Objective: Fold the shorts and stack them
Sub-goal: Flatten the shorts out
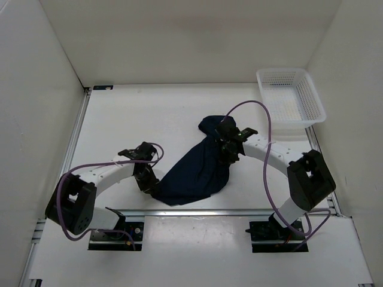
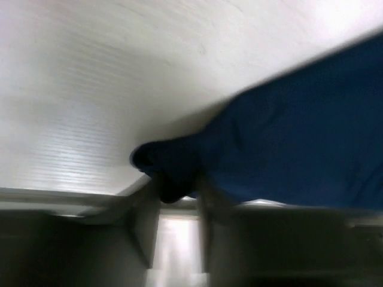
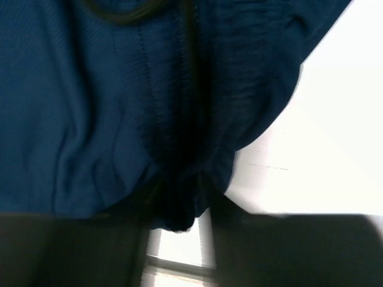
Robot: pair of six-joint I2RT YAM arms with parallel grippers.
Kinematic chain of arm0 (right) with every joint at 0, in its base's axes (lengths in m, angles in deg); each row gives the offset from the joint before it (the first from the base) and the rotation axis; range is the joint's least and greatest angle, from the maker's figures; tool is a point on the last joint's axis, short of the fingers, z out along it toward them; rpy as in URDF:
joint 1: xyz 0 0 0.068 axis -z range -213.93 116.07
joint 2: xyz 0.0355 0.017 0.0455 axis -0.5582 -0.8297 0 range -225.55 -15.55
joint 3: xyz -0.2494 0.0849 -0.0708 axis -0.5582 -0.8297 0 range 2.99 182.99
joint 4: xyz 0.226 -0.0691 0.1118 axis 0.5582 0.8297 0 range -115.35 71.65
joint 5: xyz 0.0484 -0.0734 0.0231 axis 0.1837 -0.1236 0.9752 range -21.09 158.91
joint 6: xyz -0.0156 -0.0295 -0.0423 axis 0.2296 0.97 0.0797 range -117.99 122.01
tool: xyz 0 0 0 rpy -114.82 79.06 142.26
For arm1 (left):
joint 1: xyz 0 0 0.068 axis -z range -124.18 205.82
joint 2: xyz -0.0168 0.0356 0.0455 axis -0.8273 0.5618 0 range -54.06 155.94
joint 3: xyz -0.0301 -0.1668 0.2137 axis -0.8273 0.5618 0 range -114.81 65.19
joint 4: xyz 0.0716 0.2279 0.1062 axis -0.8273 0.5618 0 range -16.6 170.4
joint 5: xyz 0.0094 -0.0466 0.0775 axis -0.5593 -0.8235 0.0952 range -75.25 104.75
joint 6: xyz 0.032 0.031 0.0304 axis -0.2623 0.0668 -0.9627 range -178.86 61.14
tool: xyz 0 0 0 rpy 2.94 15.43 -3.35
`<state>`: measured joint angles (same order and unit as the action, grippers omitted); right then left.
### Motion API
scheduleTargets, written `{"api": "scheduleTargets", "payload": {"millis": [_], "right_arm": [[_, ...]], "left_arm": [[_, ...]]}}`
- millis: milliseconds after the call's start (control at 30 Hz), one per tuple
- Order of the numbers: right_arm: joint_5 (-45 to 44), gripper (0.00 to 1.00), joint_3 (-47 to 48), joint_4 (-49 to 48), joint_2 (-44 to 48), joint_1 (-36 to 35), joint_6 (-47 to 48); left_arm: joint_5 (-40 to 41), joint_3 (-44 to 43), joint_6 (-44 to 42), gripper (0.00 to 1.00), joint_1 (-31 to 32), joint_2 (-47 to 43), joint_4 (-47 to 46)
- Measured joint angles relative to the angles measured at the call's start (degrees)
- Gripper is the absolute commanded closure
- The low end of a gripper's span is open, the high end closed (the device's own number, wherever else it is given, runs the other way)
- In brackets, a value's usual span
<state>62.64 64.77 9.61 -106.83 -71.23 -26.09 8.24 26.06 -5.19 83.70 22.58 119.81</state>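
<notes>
The navy-blue shorts lie stretched between both grippers across the middle of the white table, bunched. My left gripper is shut on the shorts' near left corner; in the left wrist view that corner is pinched between the fingers. My right gripper is shut on the shorts' upper right part; in the right wrist view the cloth fills the left and middle of the frame, a fold sits between the fingers, and the dark drawstring shows at the top.
A white mesh basket stands at the far right corner of the table. White walls enclose the table on three sides. A metal rail runs along the near edge in front of the arm bases.
</notes>
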Motion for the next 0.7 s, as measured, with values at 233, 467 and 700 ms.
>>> {"api": "scheduleTargets", "payload": {"millis": [233,467,700], "right_arm": [[-2.2,0.99,3.3,1.7,-0.7,0.5,0.0],[3.6,0.99,29.9,6.8,-7.8,8.6,3.7],[15.9,0.99,66.8,6.9,-15.8,22.6,4.7]], "left_arm": [[0.7,-2.5,-1.9,0.90,-0.5,3.9,0.3],[4.5,-32.8,-9.4,0.90,-9.1,14.6,6.8],[8.7,-82.3,-15.7,0.90,-15.6,30.1,16.4]]}}
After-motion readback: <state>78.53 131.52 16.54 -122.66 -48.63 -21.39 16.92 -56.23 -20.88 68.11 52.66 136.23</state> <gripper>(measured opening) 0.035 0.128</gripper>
